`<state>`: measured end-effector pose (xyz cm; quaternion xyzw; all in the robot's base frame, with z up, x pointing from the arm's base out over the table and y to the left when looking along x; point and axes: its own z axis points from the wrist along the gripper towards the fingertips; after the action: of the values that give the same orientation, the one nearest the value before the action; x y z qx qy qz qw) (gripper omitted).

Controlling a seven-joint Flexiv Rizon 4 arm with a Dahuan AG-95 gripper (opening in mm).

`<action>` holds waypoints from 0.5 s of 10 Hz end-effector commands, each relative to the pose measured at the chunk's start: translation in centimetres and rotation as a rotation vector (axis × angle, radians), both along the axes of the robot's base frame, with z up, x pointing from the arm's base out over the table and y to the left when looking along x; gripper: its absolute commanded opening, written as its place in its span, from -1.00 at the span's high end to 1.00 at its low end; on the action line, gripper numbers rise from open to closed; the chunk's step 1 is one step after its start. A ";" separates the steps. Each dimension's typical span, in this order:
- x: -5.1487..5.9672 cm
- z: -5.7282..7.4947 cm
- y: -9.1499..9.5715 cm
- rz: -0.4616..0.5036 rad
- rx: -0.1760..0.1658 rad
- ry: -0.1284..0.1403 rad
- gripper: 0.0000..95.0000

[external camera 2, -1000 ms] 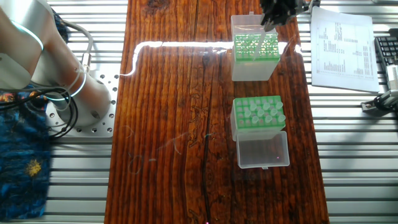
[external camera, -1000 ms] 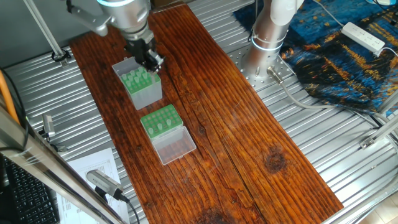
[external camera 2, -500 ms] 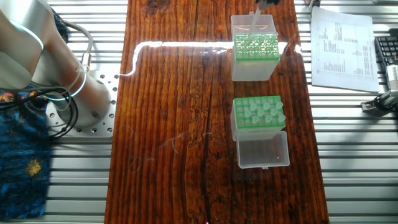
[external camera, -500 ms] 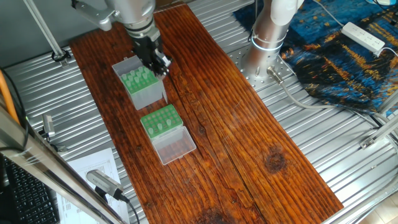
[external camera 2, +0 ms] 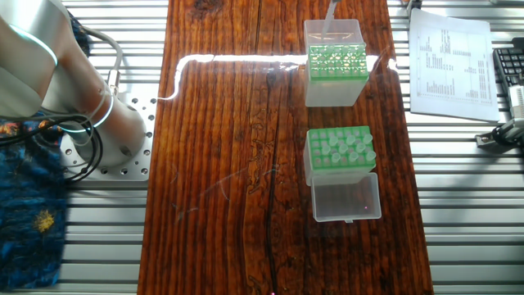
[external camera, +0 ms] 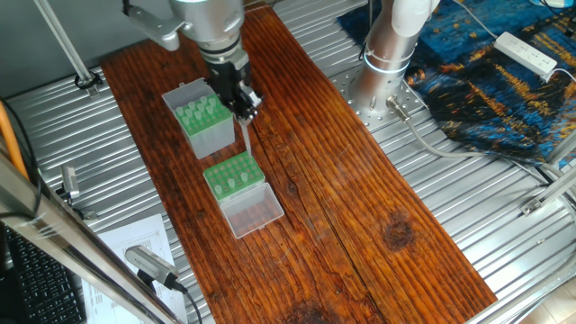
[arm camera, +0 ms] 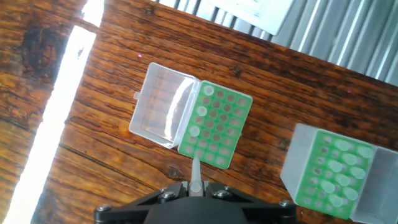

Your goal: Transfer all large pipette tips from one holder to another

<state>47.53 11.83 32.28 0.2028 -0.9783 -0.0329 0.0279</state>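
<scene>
My gripper (external camera: pixel 246 106) is shut on one large pipette tip (external camera: pixel 247 135), a pale cone that hangs point down between the two boxes. In the hand view the tip (arm camera: pixel 195 173) sticks out from between the fingers, just above the near edge of the low green rack (arm camera: pixel 214 124). The tall grey-sided holder (external camera: pixel 205 126) holds several tips and stands just left of the gripper. The low green rack (external camera: pixel 232 173) holds a few tips, with its clear lid (external camera: pixel 252 209) open flat. In the other fixed view only the held tip (external camera 2: pixel 331 18) shows at the top edge, above the holder (external camera 2: pixel 336 65) and rack (external camera 2: pixel 340 150).
Both boxes stand on a dark wooden board (external camera: pixel 342 180) on a ribbed metal table. The arm's base (external camera: pixel 387 54) stands at the back right. Papers (external camera 2: pixel 450 65) and a keyboard lie beyond the board's edge.
The gripper has risen from the tall holder with a tip in it and moved toward the low green rack. The boxes have not moved.
</scene>
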 end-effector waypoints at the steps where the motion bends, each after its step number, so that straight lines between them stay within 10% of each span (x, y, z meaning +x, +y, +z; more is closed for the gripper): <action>1: 0.0 -0.9 0.6 0.008 -0.007 -0.012 1.00; 5: -0.2 -2.1 1.4 0.020 -0.028 -0.014 1.00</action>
<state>47.46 13.47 29.96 0.2130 -0.9766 -0.0171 0.0249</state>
